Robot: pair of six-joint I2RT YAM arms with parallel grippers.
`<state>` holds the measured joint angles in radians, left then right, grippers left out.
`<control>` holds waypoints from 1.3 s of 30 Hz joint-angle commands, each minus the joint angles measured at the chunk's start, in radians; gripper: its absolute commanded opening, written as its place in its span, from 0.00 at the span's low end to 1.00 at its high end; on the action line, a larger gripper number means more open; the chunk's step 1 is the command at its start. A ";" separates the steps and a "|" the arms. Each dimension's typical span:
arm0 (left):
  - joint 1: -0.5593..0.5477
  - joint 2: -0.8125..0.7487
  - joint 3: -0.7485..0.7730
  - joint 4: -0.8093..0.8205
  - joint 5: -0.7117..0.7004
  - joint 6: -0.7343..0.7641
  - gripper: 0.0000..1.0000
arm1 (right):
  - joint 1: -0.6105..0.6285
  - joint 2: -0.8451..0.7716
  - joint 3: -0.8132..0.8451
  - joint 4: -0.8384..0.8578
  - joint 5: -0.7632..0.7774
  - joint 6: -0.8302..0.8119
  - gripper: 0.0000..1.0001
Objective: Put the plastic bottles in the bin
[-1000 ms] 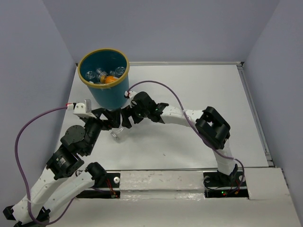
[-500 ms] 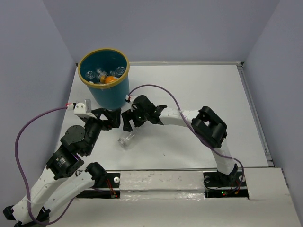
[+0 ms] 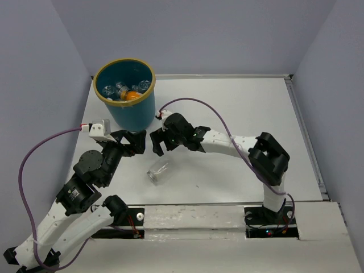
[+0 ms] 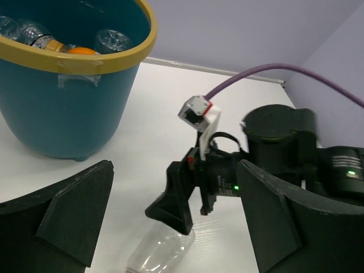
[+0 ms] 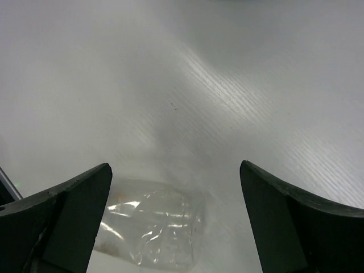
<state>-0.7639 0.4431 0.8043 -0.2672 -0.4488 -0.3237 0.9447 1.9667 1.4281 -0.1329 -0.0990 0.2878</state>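
Lying on its side on the white table (image 3: 227,114), one clear plastic bottle (image 3: 158,172) was seen farther from the teal bin (image 3: 135,116) than a second before, when it had been close under both claws. The right gripper (image 3: 154,143) was pictured drawn back above it, jaws spread wide and empty, and the left gripper (image 3: 135,142) was likewise held apart. The other bottles (image 3: 126,91) were gathered inside the bin.

No readable text, no numbers — (any view)

Teal bin (image 3: 134,117) with yellowish-tan rim; orange bottle (image 3: 132,95); clear bottle (image 3: 158,172); plain white table (image 3: 239,108); purple cable (image 3: 25,165); pale lavender walls (image 3: 199,34).
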 commanded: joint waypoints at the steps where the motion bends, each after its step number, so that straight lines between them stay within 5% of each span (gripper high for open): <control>1: 0.008 0.005 -0.005 0.034 0.009 -0.003 0.99 | 0.107 -0.209 -0.053 -0.016 0.232 0.019 1.00; 13: 0.009 -0.027 -0.007 0.042 0.036 0.003 0.99 | 0.347 -0.402 -0.518 0.177 0.467 0.850 1.00; 39: 0.009 0.005 -0.010 0.049 0.067 0.006 0.99 | 0.229 -0.160 -0.436 0.365 0.607 0.981 1.00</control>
<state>-0.7574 0.4351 0.7979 -0.2649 -0.3912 -0.3229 1.2068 1.7912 0.9504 0.1844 0.4370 1.2583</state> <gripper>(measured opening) 0.989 0.995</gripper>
